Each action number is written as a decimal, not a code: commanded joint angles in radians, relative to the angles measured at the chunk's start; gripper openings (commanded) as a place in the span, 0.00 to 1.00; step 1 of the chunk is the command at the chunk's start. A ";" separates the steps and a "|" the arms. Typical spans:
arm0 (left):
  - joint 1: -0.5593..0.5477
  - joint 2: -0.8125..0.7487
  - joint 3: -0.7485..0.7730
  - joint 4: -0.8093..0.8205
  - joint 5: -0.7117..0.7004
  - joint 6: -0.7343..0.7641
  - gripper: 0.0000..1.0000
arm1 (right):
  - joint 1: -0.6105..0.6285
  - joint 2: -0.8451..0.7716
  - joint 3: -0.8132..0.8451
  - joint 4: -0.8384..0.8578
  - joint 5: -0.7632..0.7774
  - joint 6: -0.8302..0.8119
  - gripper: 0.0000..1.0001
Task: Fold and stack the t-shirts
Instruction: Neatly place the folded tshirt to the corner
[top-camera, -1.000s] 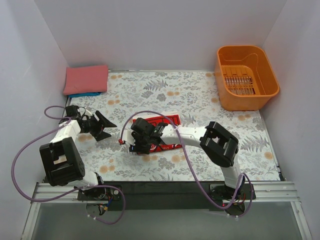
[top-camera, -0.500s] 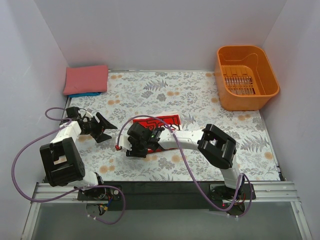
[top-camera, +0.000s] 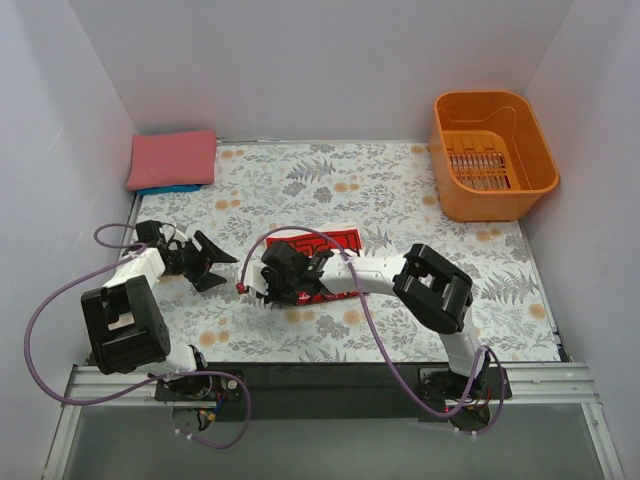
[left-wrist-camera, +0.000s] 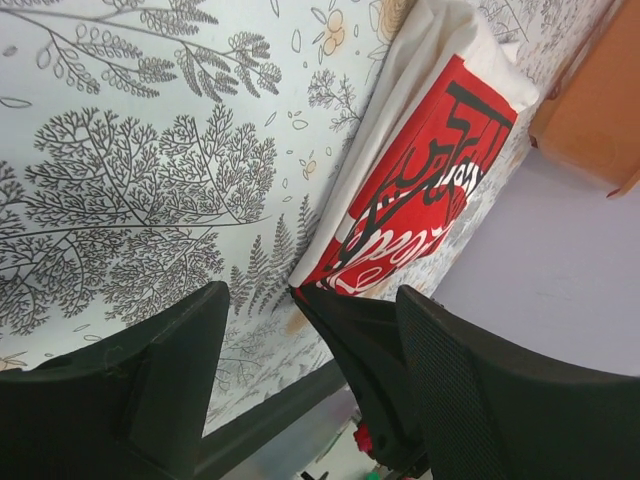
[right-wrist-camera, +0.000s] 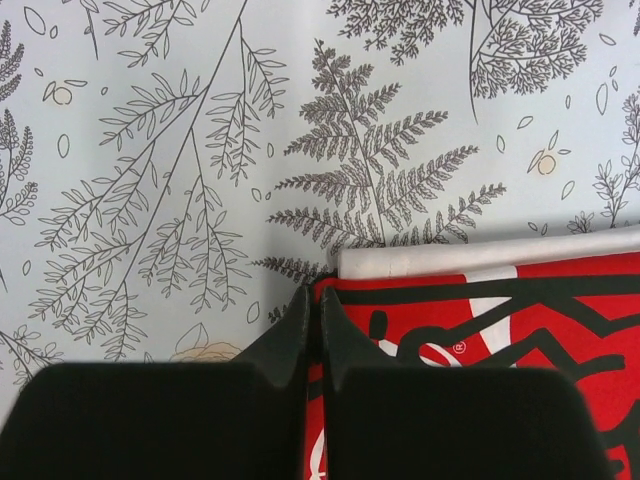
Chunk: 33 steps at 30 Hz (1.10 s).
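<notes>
Two grippers: your left gripper (top-camera: 208, 262) hangs just above the cover with its jaws spread wide; your right gripper (right-wrist-camera: 313, 300) has its fingers pressed tight together.
Right gripper tips: they sit low on the cover, right at the left edge of the white shirt. You cannot tell from these views whether any cloth is caught between them.
White shirt (top-camera: 336, 241): folded into a flat rectangle with its red print and white script facing up. It lies to the right of your right gripper's tips and touches them. In that wrist view a plain white band runs along the shirt's edge just ahead of the fingers.
Left gripper's place: it is to the left of your right gripper, near it but apart. Its open fingers point toward the shirt, and in its wrist view the right gripper's dark body lies between them and the print.
Cover (top-camera: 400, 190): floral, spread flat under both grippers and the white shirt.
Salmon shirt (top-camera: 173, 158): folded, well beyond your left gripper at the far left corner, lying on the blue shirt.
Blue shirt (top-camera: 165, 189): only a strip shows, at the salmon shirt's near edge.
Basket (top-camera: 446, 192): orange, well beyond your right gripper at the far right.
</notes>
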 joint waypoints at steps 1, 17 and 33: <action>-0.023 -0.047 -0.052 0.084 0.056 -0.051 0.67 | -0.031 -0.013 -0.005 -0.006 -0.041 -0.011 0.01; -0.366 0.085 -0.112 0.457 0.011 -0.416 0.83 | -0.051 -0.146 0.030 0.028 -0.180 0.012 0.01; -0.466 0.297 -0.032 0.684 -0.076 -0.621 0.52 | -0.051 -0.160 0.078 0.052 -0.204 0.087 0.01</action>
